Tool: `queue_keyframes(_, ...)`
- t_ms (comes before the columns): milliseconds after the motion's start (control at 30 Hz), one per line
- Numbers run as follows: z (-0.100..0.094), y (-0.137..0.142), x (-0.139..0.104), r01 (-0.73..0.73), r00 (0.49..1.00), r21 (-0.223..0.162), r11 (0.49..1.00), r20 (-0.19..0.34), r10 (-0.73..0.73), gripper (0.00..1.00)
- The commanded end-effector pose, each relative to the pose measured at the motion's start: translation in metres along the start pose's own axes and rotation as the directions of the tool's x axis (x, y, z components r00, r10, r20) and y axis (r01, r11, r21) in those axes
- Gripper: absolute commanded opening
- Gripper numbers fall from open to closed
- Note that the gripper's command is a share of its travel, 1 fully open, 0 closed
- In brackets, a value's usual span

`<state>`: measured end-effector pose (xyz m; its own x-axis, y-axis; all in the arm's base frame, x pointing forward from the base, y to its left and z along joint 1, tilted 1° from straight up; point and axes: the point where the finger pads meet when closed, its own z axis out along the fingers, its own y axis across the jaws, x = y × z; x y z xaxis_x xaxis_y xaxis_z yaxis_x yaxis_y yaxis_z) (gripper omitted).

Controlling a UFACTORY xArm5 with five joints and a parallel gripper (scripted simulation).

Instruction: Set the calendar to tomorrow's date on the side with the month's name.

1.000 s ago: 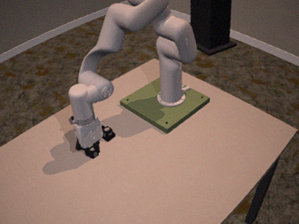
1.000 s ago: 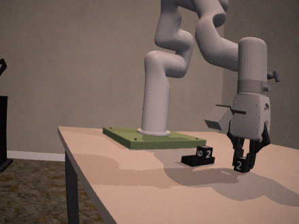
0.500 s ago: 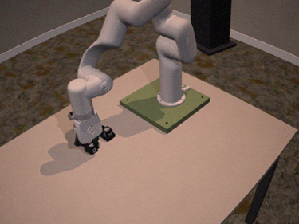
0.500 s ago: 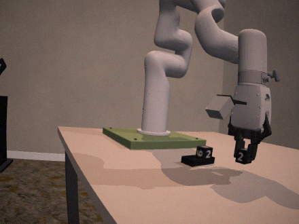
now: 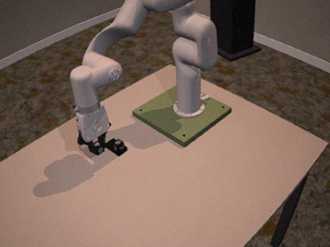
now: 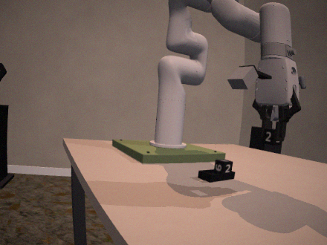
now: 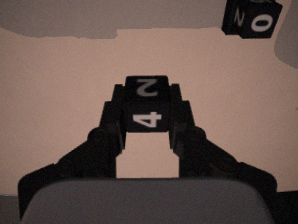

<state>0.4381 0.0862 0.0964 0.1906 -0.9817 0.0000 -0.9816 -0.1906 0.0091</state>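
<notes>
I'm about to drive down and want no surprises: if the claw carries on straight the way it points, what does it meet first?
The claw points straight down, shut on a cube. Below it the wrist view shows only bare table, so the cube's underside would likely touch first. The tray with the other cube sits off to the side.

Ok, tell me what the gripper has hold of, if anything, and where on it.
The gripper is shut on a black number cube, its fingers pressing two opposite side faces; it hangs lifted above the table.
</notes>
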Motion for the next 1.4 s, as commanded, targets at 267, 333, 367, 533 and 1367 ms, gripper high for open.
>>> queue_keyframes(267,-0.014,0.040,0.034,0.019,1.000,0.004,1.000,0.000,-0.019,0.29)
queue_keyframes(333,-0.014,0.040,0.034,0.019,1.000,0.004,1.000,0.000,-0.019,0.29)
queue_keyframes(367,-0.016,0.062,0.049,0.029,1.000,0.004,1.000,0.001,-0.029,0.29)
queue_keyframes(533,-0.017,0.083,0.061,0.038,0.999,0.004,0.999,0.001,-0.038,0.29)
queue_keyframes(1367,-0.008,0.107,0.072,0.048,0.999,0.005,0.999,0.001,-0.048,0.29)
